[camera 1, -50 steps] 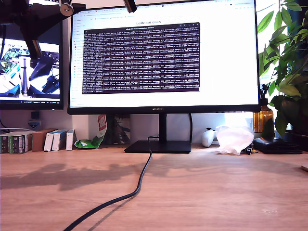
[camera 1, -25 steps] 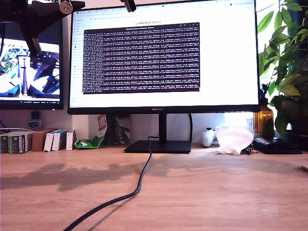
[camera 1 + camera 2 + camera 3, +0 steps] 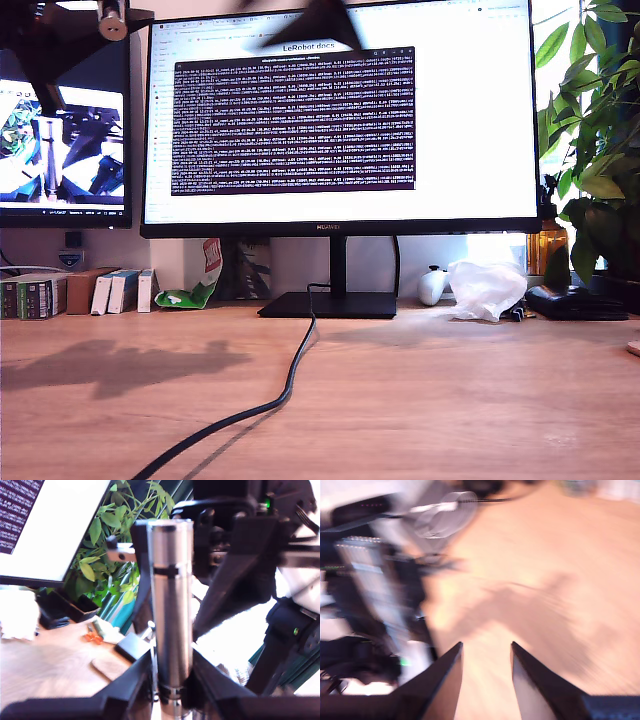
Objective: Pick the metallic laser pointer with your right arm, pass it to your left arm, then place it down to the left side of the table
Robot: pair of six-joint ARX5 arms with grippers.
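Observation:
The metallic laser pointer (image 3: pixel 170 595) stands upright between the black fingers of my first gripper (image 3: pixel 172 680), which is shut on its lower part. In the exterior view only its silver end (image 3: pixel 112 18) shows, at the top of the exterior view's left, high above the table (image 3: pixel 450 400). My second gripper (image 3: pixel 486 647) is open with nothing between its fingers and the table far below it. It appears in the exterior view as a blurred black shape (image 3: pixel 310 22) at the top centre. The second arm's body with its green light (image 3: pixel 267 502) looms just behind the pointer.
A large monitor (image 3: pixel 340 120) stands at the back on a stand, with a thick black cable (image 3: pixel 270 400) running forward across the table. A second screen (image 3: pixel 60 140) and small boxes (image 3: pixel 80 292) are at the exterior view's left. A plant (image 3: pixel 595 130) and a plastic bag (image 3: pixel 487 288) are at its right.
The pointer's silver end has shifted slightly toward the exterior view's left. The second gripper has swung away from it, rightward and lower, and is now motion-blurred.

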